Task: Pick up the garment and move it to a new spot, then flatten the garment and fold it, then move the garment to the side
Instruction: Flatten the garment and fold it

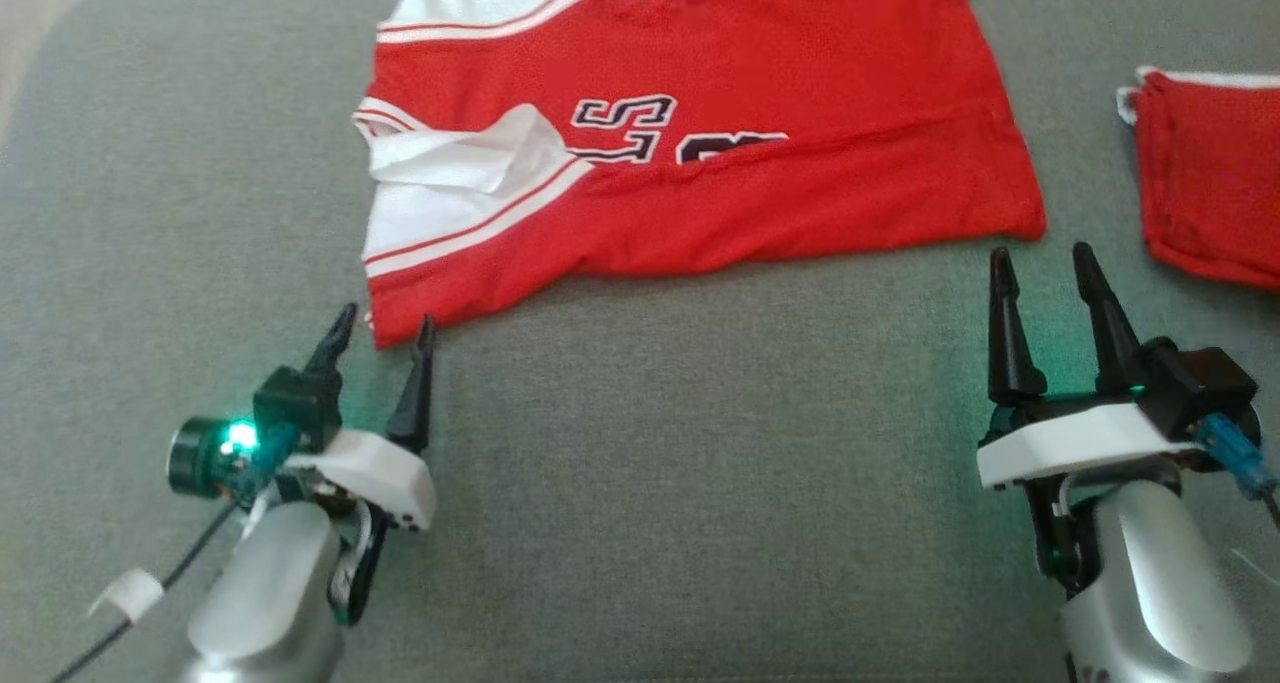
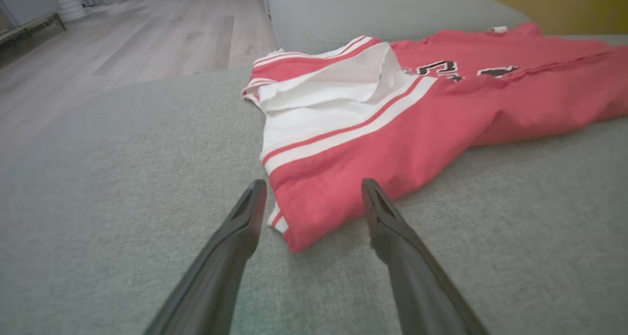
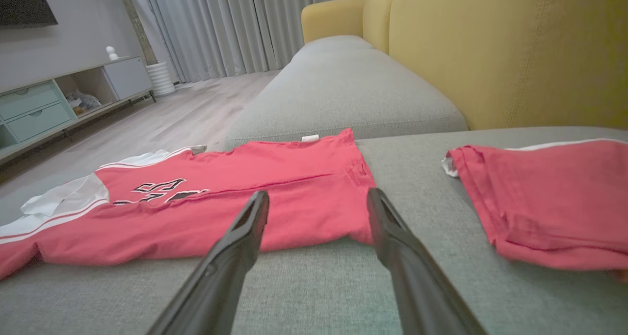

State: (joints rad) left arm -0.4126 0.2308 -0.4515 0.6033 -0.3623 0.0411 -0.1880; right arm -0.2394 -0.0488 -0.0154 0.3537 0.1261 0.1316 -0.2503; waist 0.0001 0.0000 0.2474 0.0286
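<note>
The grey sofa seat (image 1: 640,483) carries the red jersey (image 1: 800,93) spread across its far middle, with a second red piece (image 1: 1215,183) lying apart at far right. Both near corners probably want pinching together and low. The left gripper (image 1: 386,320) frames the left corner and the right gripper (image 1: 1042,256) sits just short of the right; both are released and empty.
</note>
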